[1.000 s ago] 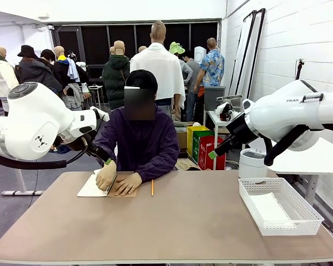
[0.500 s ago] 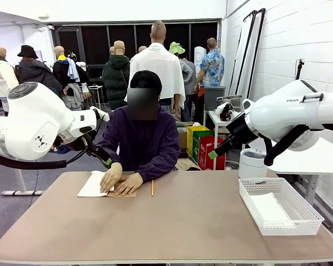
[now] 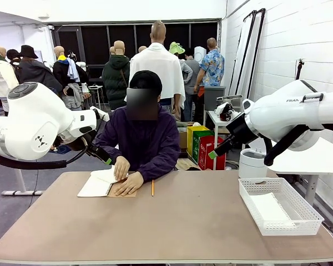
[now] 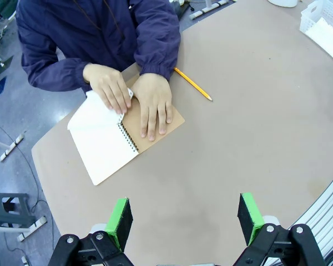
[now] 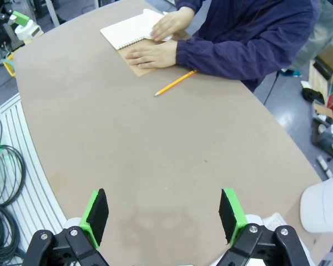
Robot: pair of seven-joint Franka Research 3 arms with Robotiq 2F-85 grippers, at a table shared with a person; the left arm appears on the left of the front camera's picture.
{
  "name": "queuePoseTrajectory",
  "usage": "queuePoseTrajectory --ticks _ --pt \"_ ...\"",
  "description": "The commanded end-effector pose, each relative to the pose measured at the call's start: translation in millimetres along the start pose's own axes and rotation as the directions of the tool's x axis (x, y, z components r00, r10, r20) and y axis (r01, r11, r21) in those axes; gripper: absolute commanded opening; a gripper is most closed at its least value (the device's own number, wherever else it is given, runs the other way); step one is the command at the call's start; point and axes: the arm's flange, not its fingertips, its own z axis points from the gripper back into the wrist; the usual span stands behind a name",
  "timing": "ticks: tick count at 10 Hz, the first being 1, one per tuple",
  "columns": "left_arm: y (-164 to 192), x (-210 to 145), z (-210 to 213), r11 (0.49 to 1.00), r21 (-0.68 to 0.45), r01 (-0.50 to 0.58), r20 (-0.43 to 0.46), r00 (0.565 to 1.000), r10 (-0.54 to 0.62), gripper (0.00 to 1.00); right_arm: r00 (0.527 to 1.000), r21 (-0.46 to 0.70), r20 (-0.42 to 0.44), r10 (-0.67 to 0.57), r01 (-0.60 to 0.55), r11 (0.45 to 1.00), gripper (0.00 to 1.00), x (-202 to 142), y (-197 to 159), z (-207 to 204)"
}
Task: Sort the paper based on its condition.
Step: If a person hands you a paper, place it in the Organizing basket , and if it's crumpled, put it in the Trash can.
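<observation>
A spiral notebook (image 3: 95, 187) lies open at the table's far left in front of the person. One hand (image 3: 121, 167) lifts the inner edge of its top white page (image 4: 108, 113); the other hand (image 4: 154, 102) presses flat on the brown cover. A loose white paper sheet (image 3: 268, 208) lies in the white lattice basket (image 3: 299, 227) at the right. My left gripper (image 3: 107, 161) hangs open high above the table's left end, pads (image 4: 120, 221) wide apart and empty. My right gripper (image 3: 212, 154) hovers open above the far right, pads (image 5: 230, 213) apart and empty.
A yellow pencil (image 3: 152, 187) lies just right of the notebook, also visible as the pencil (image 5: 175, 82) in the right wrist view. A white cylindrical container (image 3: 252, 164) stands on the table's far right corner. The brown tabletop (image 3: 172, 221) stretches bare between notebook and basket.
The person's hand has gone from lying flat on the notebook to lifting its top page near the spiral. Both arms have stayed still.
</observation>
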Motion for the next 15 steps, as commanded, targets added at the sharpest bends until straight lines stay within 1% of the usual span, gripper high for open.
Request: queuePoseTrajectory --ticks 1,15 --pt "0.8 -0.6 -0.2 1.000 -0.007 0.007 -0.001 1.000 -0.007 1.00 1.000 0.000 -0.005 0.004 -0.004 1.000 1.00 -0.6 -1.2 -1.3" --pt "0.8 -0.6 -0.2 1.000 -0.007 0.007 -0.001 1.000 -0.007 1.00 1.000 0.000 -0.005 0.004 -0.004 1.000 1.00 -0.6 -1.2 -1.3"
